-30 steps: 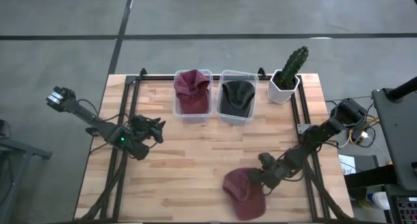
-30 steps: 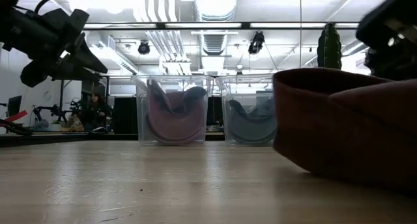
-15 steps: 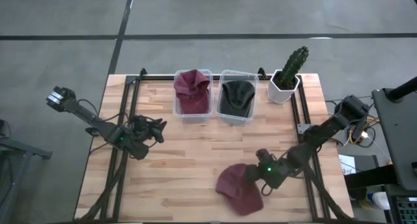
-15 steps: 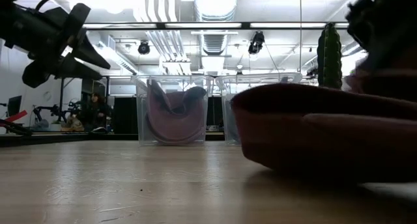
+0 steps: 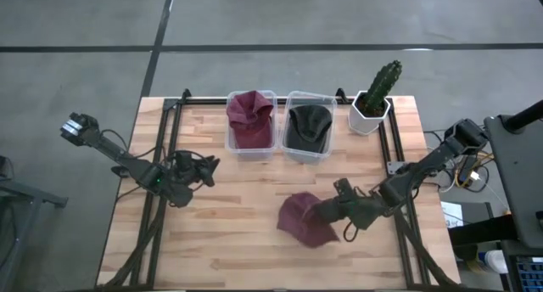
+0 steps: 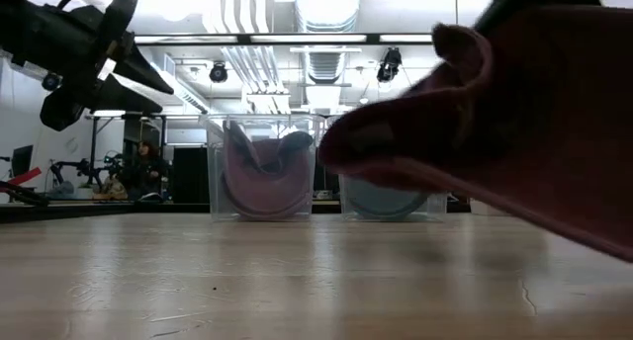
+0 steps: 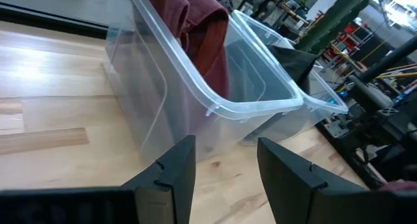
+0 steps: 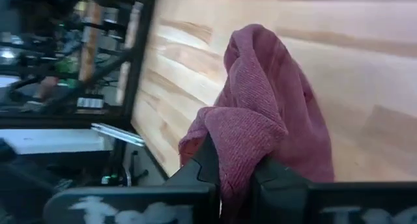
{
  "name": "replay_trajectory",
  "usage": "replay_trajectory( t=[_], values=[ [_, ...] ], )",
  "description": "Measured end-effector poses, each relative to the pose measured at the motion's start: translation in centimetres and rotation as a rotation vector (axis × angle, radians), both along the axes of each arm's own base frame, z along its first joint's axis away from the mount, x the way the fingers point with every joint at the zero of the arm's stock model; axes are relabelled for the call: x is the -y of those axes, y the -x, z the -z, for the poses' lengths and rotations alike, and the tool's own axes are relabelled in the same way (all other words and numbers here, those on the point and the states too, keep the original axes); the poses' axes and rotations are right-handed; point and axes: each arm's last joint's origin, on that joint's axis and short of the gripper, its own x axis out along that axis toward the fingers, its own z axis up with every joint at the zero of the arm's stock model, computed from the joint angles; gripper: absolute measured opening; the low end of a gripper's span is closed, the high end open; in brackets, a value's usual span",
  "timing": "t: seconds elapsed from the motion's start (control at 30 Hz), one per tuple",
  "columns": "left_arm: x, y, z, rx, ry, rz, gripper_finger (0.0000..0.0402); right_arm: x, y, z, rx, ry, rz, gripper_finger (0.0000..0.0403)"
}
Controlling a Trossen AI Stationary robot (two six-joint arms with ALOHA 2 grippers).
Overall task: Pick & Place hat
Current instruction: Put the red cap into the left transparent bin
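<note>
Maroon hat [image 5: 300,219] is pinched in right gripper [image 8: 234,178] jaws, judged soft, light, floppy & best held by bunched fabric; left gripper [image 7: 225,175] jaws apart.

Soft knit cloth, clear plastic and pale planked wood.

The maroon hat [image 8: 273,129] is a matt, ribbed knit cloth that folds limply where the right gripper [image 8: 238,178] pinches it between smooth, matt dark fingers [image 8: 205,162]. The two bins [image 5: 251,122] are clear, glossy plastic with thin smooth walls; one holds a maroon cloth hat [image 7: 195,28], the other a dark cloth hat [image 5: 307,126]. The table [image 5: 229,216] is light wood in glued strips, smooth with a faint sheen, framed by black metal rails [image 5: 165,156]. The white pot [image 5: 370,115] looks smooth and matt.
</note>
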Motion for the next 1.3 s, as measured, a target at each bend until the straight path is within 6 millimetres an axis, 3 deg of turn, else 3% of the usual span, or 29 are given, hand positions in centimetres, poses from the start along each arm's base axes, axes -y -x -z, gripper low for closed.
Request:
replay_trajectory(
  t=[0.37, 0.57, 1.03, 1.3],
  values=[
    [0.5, -0.8, -0.9, 0.036, -0.005, 0.071, 0.0156, 2.3, -1.5, -3.1, 0.143, 0.113, -0.013, 0.0012],
    [0.8, -1.1, -1.5, 0.037, -0.049, 0.115, 0.0156, 3.8, -3.0, -5.8, 0.193, 0.217, -0.003, 0.0012],
    [0.7, -1.1, -1.5, 0.004, -0.09, 0.128, 0.0156, 9.9, -5.9, -13.1, 0.305, 0.42, 0.149, 0.0012],
    [0.7, -1.1, -1.4, -0.012, -0.101, 0.131, 0.0156, 13.4, -8.8, -14.9, 0.432, 0.437, 0.191, 0.0012]
  ],
)
